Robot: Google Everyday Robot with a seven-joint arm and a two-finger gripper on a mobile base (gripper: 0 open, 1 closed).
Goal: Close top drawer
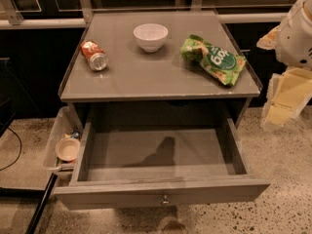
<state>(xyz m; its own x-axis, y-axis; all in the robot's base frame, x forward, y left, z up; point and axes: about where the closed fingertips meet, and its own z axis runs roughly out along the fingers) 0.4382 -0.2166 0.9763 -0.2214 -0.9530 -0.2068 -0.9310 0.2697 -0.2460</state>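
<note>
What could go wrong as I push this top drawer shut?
The tool hangs right of the cabinet, off the top drawer front; swinging in, it may clip the chip bag. A hard shove could roll the can, which lies on its side. The bin beside the drawer's left wall might snag.

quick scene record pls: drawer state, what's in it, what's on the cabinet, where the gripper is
drawer: top drawer open, pulled out toward camera
knob: knob at front centre, nothing touching it
drawer contents: nothing visible, only a shadow
on cabinet: can on its side, left; bowl upright, back centre; green bag, right
gripper: gripper at right edge of view, beside cabinet, apart from drawer
floor left: bin holding a small bowl
task: not done
</note>
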